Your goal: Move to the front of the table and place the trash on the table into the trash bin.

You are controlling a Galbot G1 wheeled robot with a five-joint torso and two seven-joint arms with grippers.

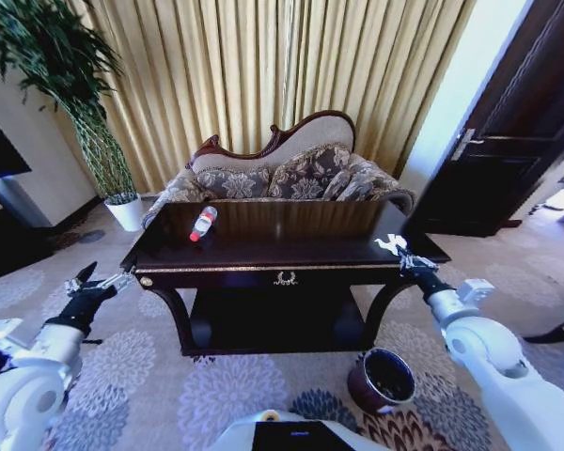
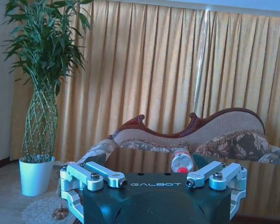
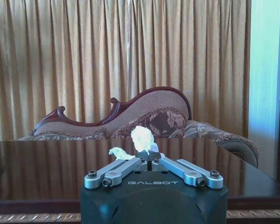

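The dark glossy table (image 1: 291,256) with gold trim stands straight ahead. A clear bottle (image 1: 203,224) with a red cap lies on its left part, also visible past my left gripper as the bottle (image 2: 182,161). My right gripper (image 1: 401,254) hovers over the table's right front edge, shut on a crumpled white wad (image 1: 389,244). In the right wrist view the wad (image 3: 142,137) sticks up from the right gripper (image 3: 149,157). My left gripper (image 1: 101,281) hangs open off the table's left end, also seen as the left gripper (image 2: 156,181). The reddish-brown trash bin (image 1: 383,379) stands on the carpet below my right arm.
A patterned sofa (image 1: 291,174) sits close behind the table, before gold curtains. A tall plant in a white pot (image 1: 125,212) stands at the left, near a dark TV stand (image 1: 5,240). A dark door (image 1: 517,132) is at the right. Patterned carpet surrounds the table.
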